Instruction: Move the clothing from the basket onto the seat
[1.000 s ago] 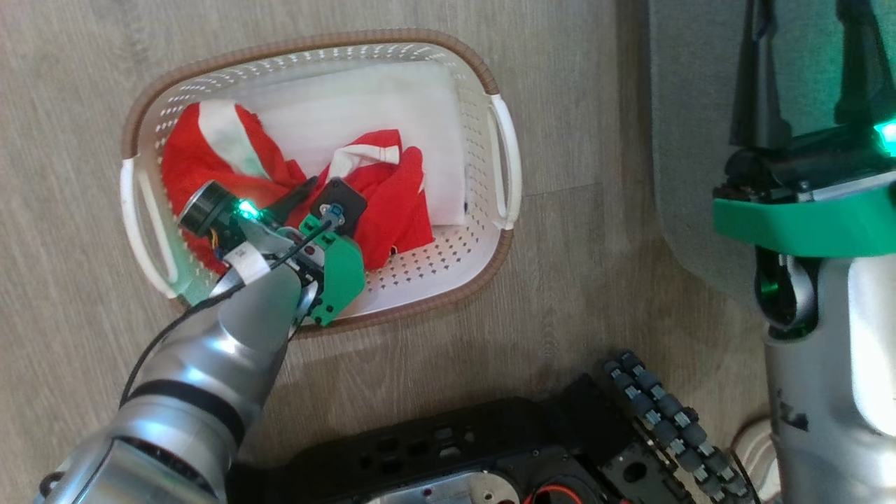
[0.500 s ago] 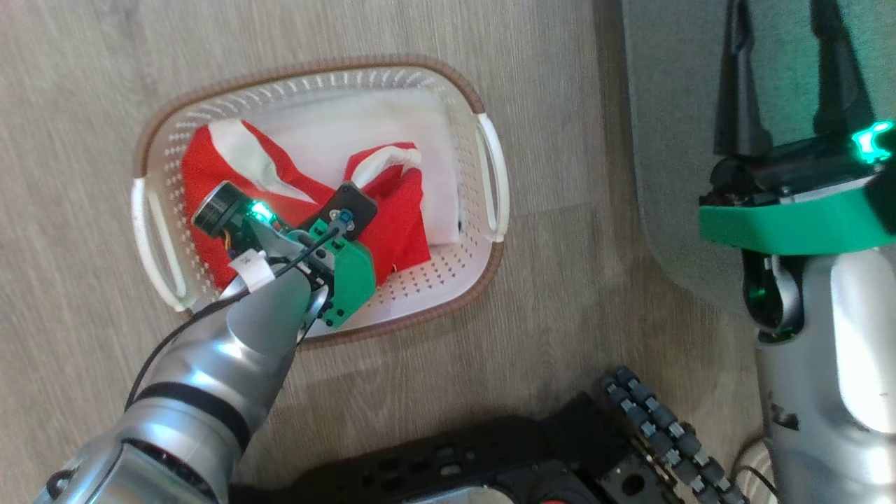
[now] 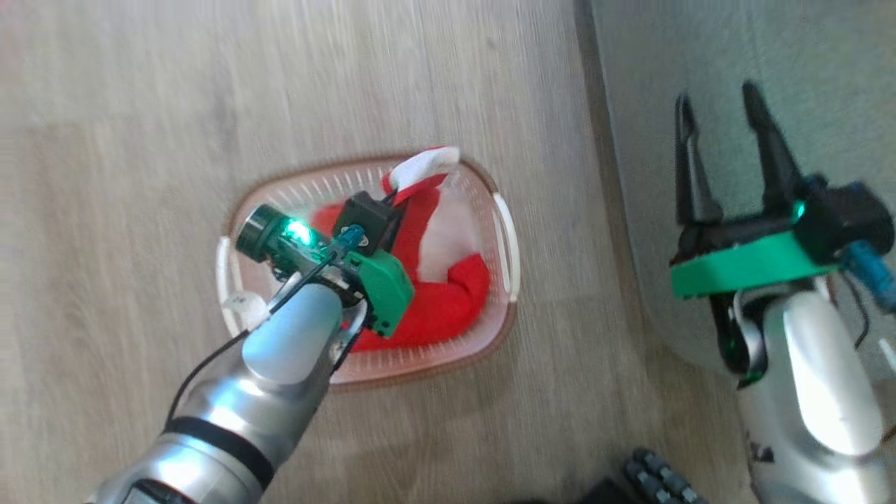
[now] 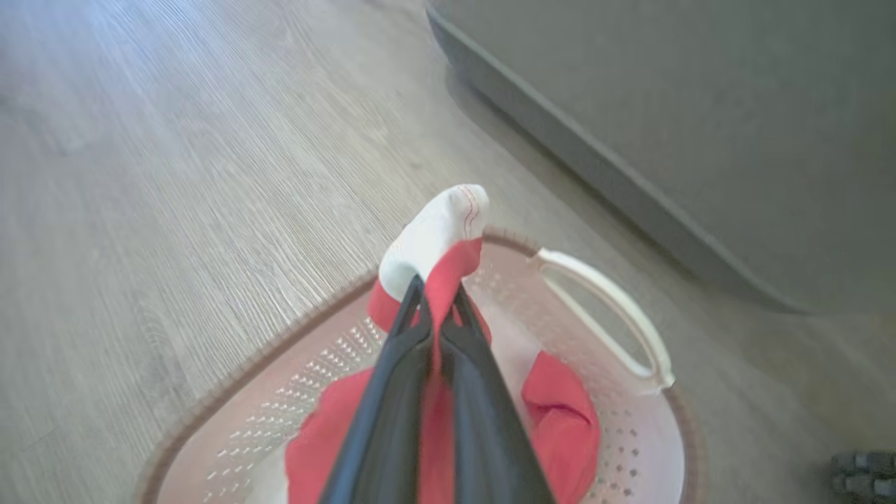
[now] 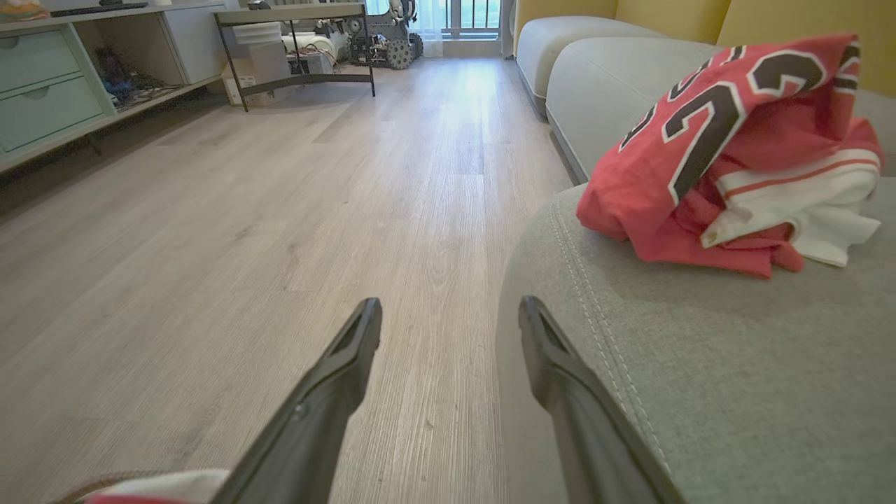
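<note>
The plain red garment hangs from my left gripper, which is shut on a fold of it just below the white trim. Its lower part still lies in the cream basket on the floor. In the left wrist view the basket's handle sits right of my fingers. My right gripper is open with nothing between its fingers, over the edge of the grey-green seat. In the right wrist view the red jersey with black numbers lies crumpled on the seat.
Pale wood floor surrounds the basket. A white pad lines the basket's bottom. The right wrist view shows green drawers, a metal-framed table and yellow sofa backs far off. My base's wheels sit at the bottom.
My left gripper has risen with the red garment, pulling its white-trimmed end above the basket rim. The head camera has moved, so the basket looks smaller and the right gripper sits lower.
</note>
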{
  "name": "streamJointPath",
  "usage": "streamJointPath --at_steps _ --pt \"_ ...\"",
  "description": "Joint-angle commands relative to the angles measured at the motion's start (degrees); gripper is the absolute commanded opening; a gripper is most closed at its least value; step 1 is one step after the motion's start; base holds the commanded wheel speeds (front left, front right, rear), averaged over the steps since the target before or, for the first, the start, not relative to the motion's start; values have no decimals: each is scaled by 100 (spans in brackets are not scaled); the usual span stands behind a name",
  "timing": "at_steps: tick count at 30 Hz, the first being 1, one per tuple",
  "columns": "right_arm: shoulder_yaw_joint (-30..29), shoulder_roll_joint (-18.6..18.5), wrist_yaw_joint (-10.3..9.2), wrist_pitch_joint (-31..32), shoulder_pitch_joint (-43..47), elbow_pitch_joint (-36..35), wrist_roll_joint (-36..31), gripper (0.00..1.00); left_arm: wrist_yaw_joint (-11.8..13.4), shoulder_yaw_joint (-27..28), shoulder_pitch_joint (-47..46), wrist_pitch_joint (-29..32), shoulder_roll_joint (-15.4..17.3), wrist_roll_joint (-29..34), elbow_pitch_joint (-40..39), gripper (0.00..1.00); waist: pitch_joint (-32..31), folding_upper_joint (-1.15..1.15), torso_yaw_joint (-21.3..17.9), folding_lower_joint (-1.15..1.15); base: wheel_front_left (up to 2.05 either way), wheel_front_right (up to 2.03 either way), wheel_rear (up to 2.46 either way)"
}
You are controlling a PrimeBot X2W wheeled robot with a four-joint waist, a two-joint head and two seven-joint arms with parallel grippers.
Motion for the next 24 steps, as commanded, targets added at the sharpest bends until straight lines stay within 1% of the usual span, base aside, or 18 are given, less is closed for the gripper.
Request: streamJointPath --at_steps 1,7,12,14,20,24 --pt "86 3 -2 -36 169 -84 -41 100 45 190 36 -69 27 -65 -288 0 -746 0 257 0 0 0 0" --pt "125 3 -2 -36 527 301 -52 100 51 492 146 -71 29 -275 -828 0 -1709 0 356 0 0 0 0" --pt "140 3 -2 -36 842 593 -68 100 6 598 159 -71 55 -334 -1068 0 -2425 0 398 0 0 0 0" --pt "165 3 -2 -36 900 652 -67 100 -5 614 147 -71 57 -354 -1087 0 -2538 0 396 0 0 0 0" --pt "354 3 -2 -36 1141 929 5 100 -53 739 23 -10 57 -546 -1141 0 -3185 0 334 0 0 0 0" --pt "509 3 -2 -36 1222 995 57 100 -61 778 -159 69 53 -626 -1250 0 -3374 0 310 0 0 0 0"
